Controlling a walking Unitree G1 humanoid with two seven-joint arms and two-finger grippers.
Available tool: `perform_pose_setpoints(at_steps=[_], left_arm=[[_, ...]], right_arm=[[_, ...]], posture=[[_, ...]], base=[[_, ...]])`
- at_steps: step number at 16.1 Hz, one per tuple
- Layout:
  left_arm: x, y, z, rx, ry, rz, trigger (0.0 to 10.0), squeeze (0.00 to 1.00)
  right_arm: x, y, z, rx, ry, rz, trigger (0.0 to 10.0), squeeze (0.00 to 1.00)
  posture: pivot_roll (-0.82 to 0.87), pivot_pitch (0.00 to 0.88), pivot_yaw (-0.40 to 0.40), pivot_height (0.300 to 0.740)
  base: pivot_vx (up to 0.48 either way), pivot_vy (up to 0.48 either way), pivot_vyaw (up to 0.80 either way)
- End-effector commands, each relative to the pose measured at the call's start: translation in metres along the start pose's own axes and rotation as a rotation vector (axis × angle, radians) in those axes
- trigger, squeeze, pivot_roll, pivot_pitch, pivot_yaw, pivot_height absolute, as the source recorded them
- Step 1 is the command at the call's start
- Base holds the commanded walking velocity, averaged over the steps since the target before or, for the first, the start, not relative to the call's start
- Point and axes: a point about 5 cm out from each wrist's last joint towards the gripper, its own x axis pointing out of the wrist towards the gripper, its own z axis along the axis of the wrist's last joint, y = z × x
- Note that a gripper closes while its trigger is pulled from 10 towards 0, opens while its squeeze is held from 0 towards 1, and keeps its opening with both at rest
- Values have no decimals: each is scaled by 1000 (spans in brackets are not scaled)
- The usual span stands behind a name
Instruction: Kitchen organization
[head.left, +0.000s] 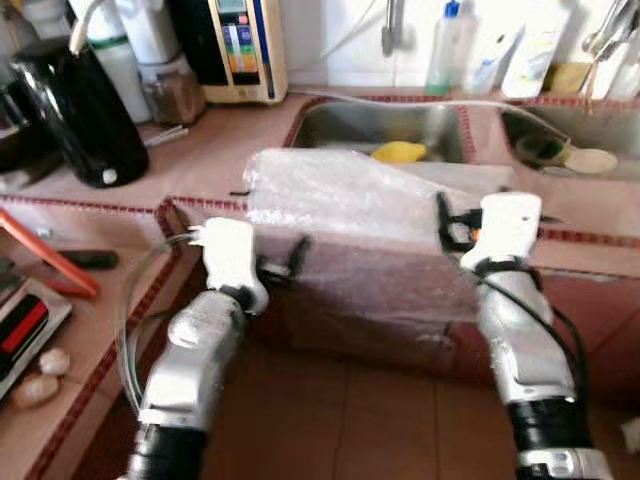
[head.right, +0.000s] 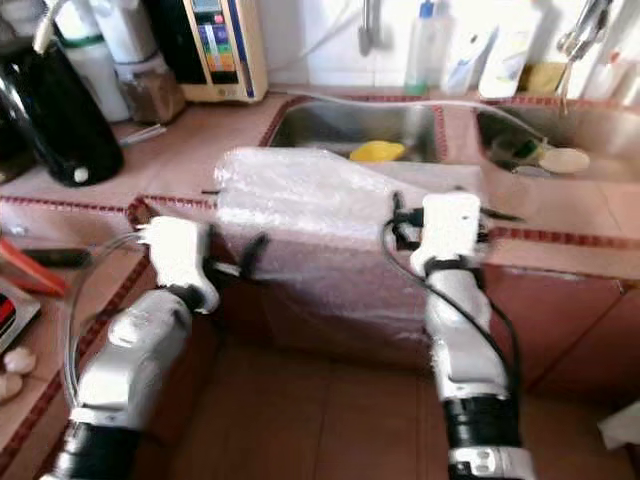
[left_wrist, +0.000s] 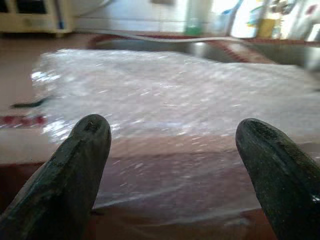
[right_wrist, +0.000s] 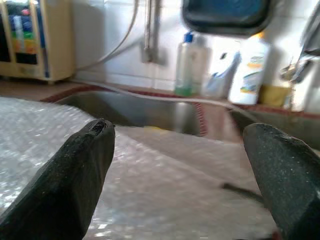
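Observation:
A sheet of clear bubble wrap lies over the front edge of the red-tiled counter and hangs down the cabinet front, just before the steel sink. My left gripper is open at the sheet's left hanging edge, its fingers spread before the wrap without touching it. My right gripper is open at the sheet's right top corner, with its fingers just above the wrap. Nothing is held in either.
A yellow object lies in the sink. Bottles stand behind it, and a second basin is at the right. A black kettle and a cream appliance stand at the back left. Garlic bulbs lie on the left counter.

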Motion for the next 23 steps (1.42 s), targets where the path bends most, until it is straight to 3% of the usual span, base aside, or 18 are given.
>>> perform_pose_setpoints(at_steps=[1,23], left_arm=[[-2,10,1,14,2,23,10000,0],[-1,10,0,16,10,13,10000,0]], right_arm=[[3,8,6,13,-23,27,10000,0],[7,6,7,13,-36,17,10000,0]], posture=[[29,0,67,740],[33,0,63,740]], base=[[0,-304,0],[0,-313,0]])
